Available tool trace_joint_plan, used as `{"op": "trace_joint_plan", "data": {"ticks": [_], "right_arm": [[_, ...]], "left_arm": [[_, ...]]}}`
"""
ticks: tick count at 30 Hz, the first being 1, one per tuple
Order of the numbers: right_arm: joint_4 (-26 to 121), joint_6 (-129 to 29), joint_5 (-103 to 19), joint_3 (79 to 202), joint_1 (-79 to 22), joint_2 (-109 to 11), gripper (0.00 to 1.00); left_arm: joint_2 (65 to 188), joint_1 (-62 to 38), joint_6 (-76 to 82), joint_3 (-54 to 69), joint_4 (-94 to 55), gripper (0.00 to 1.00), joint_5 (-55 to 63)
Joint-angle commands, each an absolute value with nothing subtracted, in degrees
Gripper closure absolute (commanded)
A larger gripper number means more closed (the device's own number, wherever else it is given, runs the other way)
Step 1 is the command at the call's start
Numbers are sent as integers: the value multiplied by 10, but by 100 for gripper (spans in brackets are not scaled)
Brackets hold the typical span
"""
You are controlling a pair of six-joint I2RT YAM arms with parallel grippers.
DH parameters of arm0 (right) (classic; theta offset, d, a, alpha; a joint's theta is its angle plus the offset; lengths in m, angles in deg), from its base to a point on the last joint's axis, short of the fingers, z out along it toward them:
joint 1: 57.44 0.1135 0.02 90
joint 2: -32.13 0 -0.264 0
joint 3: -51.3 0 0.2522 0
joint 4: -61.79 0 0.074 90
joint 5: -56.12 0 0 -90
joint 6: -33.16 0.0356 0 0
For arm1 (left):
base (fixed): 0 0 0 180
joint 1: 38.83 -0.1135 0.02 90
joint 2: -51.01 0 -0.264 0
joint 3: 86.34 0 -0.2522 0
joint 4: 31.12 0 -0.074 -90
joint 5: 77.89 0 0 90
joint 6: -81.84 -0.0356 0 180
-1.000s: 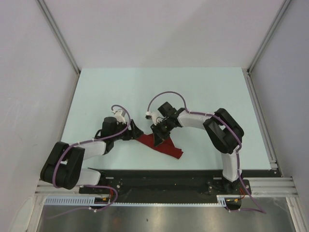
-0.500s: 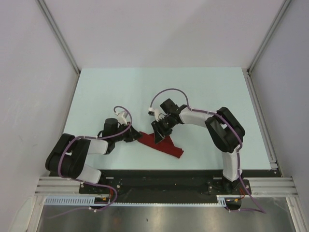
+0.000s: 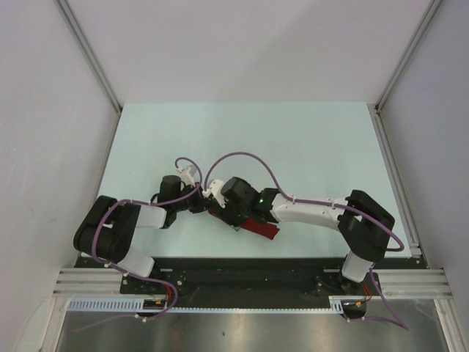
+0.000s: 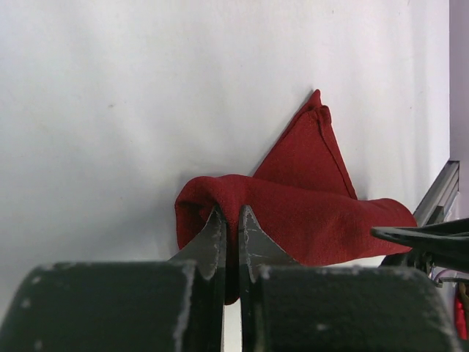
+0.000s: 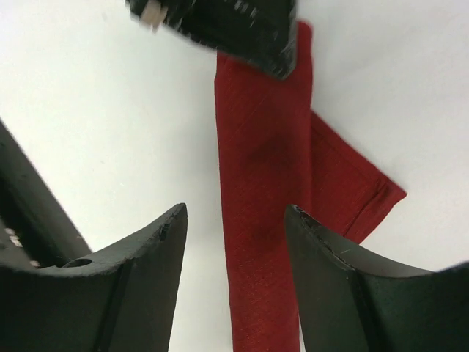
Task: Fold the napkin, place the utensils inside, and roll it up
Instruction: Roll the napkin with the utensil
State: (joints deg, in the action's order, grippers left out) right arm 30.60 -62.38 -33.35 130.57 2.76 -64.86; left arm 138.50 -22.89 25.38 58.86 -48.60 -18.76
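Napkin (image 4: 293, 213) is lying part-rolled on the worktop (image 3: 293, 139) near its front edge, left gripper (image 4: 231, 238) is pinching its bunched end tight, right gripper (image 5: 234, 220) is hanging open and empty above the strip, so I'm guessing we're mid-roll and next needs a fresh grab there.

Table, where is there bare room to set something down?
Bare: the whole far half of the table, beyond both grippers, edge to edge. Crowded: the near middle, where the left gripper pinches the napkin and the right gripper hangs open over it, with both arms spanning the near edge.
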Motion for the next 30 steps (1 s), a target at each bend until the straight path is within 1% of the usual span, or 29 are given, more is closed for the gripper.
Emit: {"op": "trace_joint_plan", "data": {"ticks": [1, 6, 12, 16, 18, 20, 21, 23, 24, 26, 27, 28, 30], "right_arm": [[324, -661, -238, 1297, 40, -679, 39], [333, -676, -235, 1293, 50, -704, 39], [319, -680, -265, 1296, 50, -730, 37], [308, -673, -280, 1299, 45, -758, 38], [298, -668, -283, 1303, 42, -768, 41], [292, -657, -289, 1306, 32, -776, 55], [286, -652, -293, 1306, 28, -777, 67], [276, -641, -319, 1307, 13, -781, 76], [273, -638, -330, 1306, 8, -781, 83], [265, -626, -389, 1306, -11, -779, 89], [263, -622, -409, 1306, -18, -777, 94], [261, -617, -454, 1307, -26, -776, 96], [254, -600, -503, 1315, -45, -776, 99]], "left_arm": [[1394, -232, 248, 572, -468, 100, -191], [1393, -232, 244, 571, -463, 100, -190], [1393, -232, 242, 564, -460, 100, -193], [1386, -232, 242, 556, -456, 99, -194], [1382, -232, 243, 551, -453, 97, -194], [1372, -233, 244, 548, -450, 89, -192], [1369, -233, 245, 545, -447, 76, -189], [1351, -239, 251, 541, -442, 59, -182], [1344, -242, 253, 541, -441, 45, -180], [1320, -251, 257, 538, -430, 32, -165], [1312, -255, 256, 537, -425, 24, -159], [1304, -259, 254, 536, -414, 22, -153], [1279, -261, 248, 538, -395, 18, -131]]}}
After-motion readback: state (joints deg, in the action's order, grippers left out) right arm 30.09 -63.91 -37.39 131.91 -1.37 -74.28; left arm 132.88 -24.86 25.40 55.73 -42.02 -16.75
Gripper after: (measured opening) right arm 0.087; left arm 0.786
